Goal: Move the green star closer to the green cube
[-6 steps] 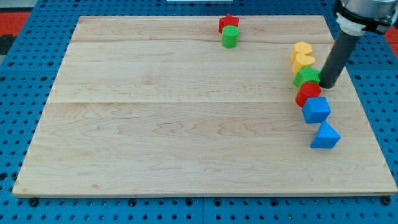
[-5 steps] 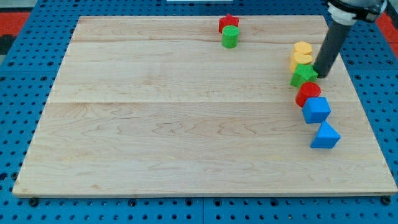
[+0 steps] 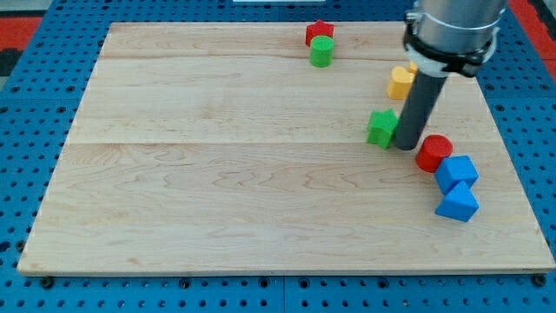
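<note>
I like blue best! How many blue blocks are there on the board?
2. A blue cube sits near the view's right edge, and a blue wedge-like block touches it just below. None seems hidden, though the rod covers some board.

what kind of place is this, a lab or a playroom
Most likely a robotics lab bench. A light wooden board lies on a blue perforated mounting plate. A robot arm's dark rod has my tip beside a green star, with other coloured blocks nearby.

no readable text, labels or numbers
</note>
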`<state>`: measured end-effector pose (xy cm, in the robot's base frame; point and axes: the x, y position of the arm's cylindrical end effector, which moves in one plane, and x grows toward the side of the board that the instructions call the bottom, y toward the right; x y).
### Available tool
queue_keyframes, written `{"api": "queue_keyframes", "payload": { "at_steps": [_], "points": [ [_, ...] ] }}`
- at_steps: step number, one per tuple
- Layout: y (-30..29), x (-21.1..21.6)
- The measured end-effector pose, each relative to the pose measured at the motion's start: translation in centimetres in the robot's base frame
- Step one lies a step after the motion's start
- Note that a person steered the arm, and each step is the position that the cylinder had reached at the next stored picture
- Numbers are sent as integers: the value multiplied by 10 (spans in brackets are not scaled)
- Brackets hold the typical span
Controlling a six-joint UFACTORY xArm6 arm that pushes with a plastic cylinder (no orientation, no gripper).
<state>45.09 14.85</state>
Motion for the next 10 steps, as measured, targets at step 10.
{"api": "queue_keyframes", "payload": {
  "at_steps": [10],
  "points": [
    [-17, -105]
  ]
}}
